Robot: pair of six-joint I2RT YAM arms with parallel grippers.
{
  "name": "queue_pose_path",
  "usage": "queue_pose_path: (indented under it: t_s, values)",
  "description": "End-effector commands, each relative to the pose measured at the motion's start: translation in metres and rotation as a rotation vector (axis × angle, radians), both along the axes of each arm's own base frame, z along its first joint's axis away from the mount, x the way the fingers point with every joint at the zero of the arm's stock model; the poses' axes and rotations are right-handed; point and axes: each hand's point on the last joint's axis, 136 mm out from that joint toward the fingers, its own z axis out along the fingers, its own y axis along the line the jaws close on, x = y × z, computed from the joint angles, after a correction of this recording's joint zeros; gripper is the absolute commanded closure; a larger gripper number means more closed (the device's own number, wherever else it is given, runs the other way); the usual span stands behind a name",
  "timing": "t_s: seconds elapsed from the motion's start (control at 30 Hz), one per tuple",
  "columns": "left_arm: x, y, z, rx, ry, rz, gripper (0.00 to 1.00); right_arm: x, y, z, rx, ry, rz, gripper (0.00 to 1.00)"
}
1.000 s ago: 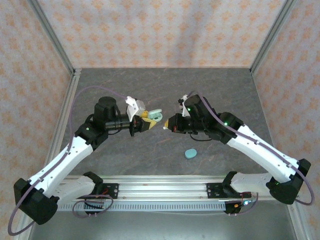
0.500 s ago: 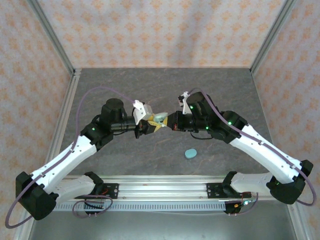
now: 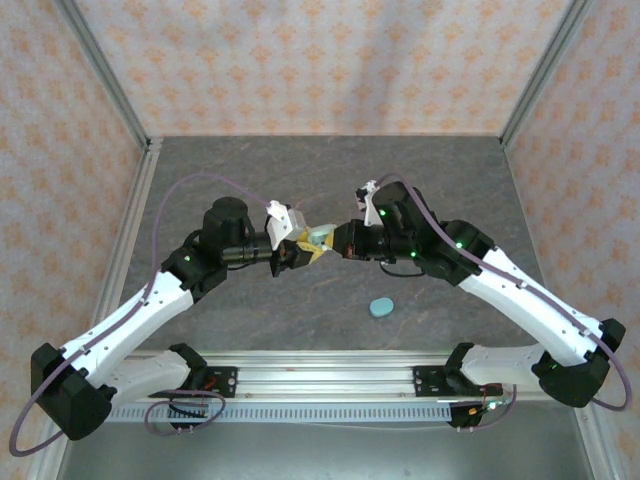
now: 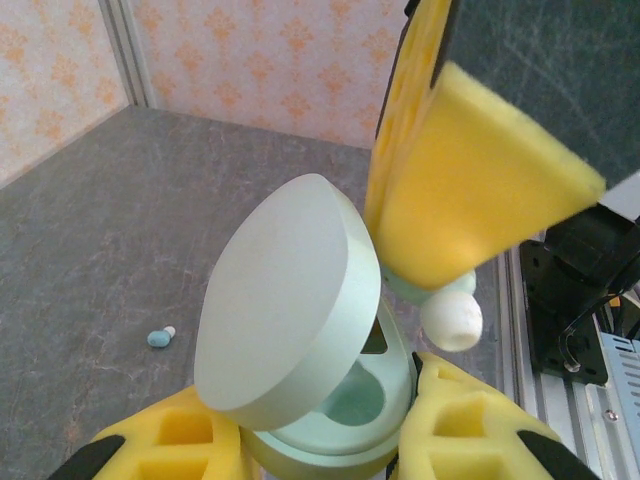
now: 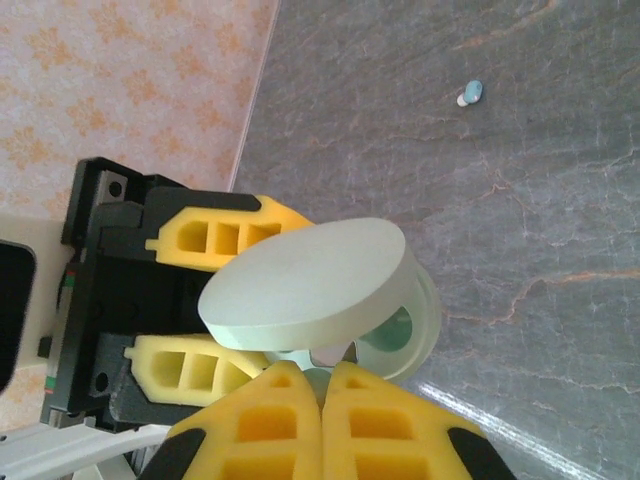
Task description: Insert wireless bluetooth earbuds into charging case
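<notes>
A mint-green charging case (image 3: 318, 237) hangs above the table with its lid (image 4: 290, 300) swung open and a hollow (image 4: 355, 395) in its base showing. My left gripper (image 3: 303, 249) is shut on the base (image 4: 320, 440), one yellow finger (image 4: 165, 445) on each side. My right gripper (image 3: 339, 245) is shut on a pale earbud (image 4: 452, 318), whose rounded tip sits at the base's rim beside the lid. In the right wrist view, the shut right gripper (image 5: 322, 378) is right under the lid (image 5: 310, 285). Another earbud (image 4: 160, 338) lies loose on the table (image 5: 470, 93).
A second, closed pale-blue oval case (image 3: 381, 307) lies on the grey tabletop near the front rail (image 3: 320, 378). Patterned walls stand on three sides with metal posts (image 3: 100, 65) at the corners.
Both grippers have moved toward each other, bringing the earbud from a short gap away up against the open case. Little has changed over the last half second.
</notes>
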Motion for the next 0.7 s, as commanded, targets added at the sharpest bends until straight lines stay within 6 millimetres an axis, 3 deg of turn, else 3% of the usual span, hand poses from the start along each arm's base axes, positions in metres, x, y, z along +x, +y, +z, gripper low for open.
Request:
queue_pose_path:
  t_s: [0.0,0.23,0.33,0.67]
  values:
    - [0.0,-0.001,0.028,-0.039,-0.099,-0.001,1.0,0.009,-0.001,0.019,0.026,-0.053,-0.043,0.98]
    - [-0.001,-0.003,0.03,-0.046,-0.094,-0.012,1.0,0.014,-0.002,0.019,0.025,-0.072,-0.065,0.98]
    - [-0.001,-0.003,0.03,-0.047,-0.092,-0.013,1.0,0.019,0.006,0.008,0.006,-0.053,-0.059,0.98]
    - [-0.001,-0.003,0.031,-0.048,-0.094,-0.01,1.0,0.019,0.018,0.008,0.025,-0.035,-0.024,0.98]
